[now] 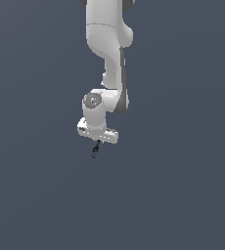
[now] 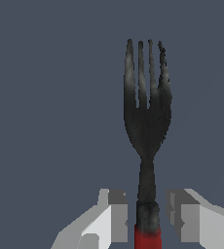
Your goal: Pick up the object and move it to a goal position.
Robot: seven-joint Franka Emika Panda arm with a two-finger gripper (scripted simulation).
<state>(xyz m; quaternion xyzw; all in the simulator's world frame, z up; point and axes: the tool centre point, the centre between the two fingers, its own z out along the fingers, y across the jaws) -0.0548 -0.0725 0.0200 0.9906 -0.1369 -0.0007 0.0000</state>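
The object is a small fork with dark grey-black tines and a red handle end. In the wrist view its handle runs between my gripper's two grey fingers, which are drawn in close on both sides with only thin slivers of background showing. In the exterior view the object is a tiny dark stick poking out from under the white gripper and slanting toward that view's lower left. The gripper is shut on the object's handle.
Around the arm there is only a uniform dark blue-grey surface. No other objects, containers or edges show in either view.
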